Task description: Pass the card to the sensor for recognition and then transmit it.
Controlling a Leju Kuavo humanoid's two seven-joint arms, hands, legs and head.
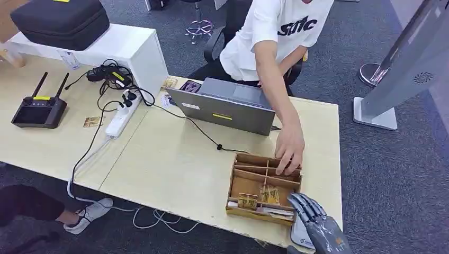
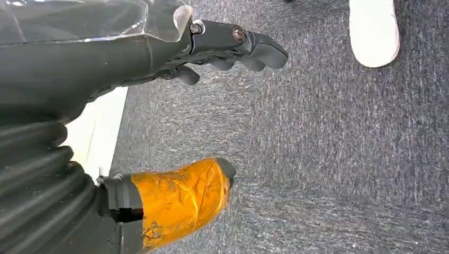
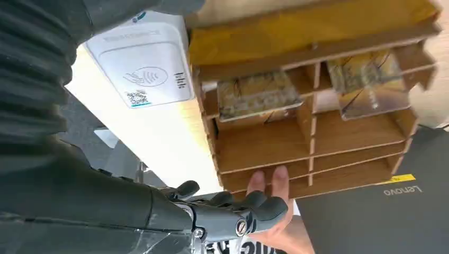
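Note:
A wooden organizer box (image 1: pixel 263 186) stands near the table's front right edge, with patterned cards (image 1: pixel 269 194) upright in its near slots. In the right wrist view the cards (image 3: pixel 258 94) lean in two compartments. A white sensor pad (image 1: pixel 299 236) lies beside the box at the table edge, and its contactless symbol shows close up on the sensor (image 3: pixel 142 66). My right hand (image 1: pixel 319 225) hovers over the sensor with fingers (image 3: pixel 239 209) spread, holding nothing. A person's hand (image 1: pixel 290 151) reaches into the box's far compartment. My left hand (image 2: pixel 159 58) hangs over the carpet, fingers apart, holding nothing.
A grey laptop (image 1: pixel 227 106) sits behind the box, its cable running to a white power strip (image 1: pixel 123 114). A black controller (image 1: pixel 39 108) and black case (image 1: pixel 61 18) lie far left. A grey stand (image 1: pixel 392 79) rises on the right. A white shoe (image 2: pixel 373 32) rests on the carpet.

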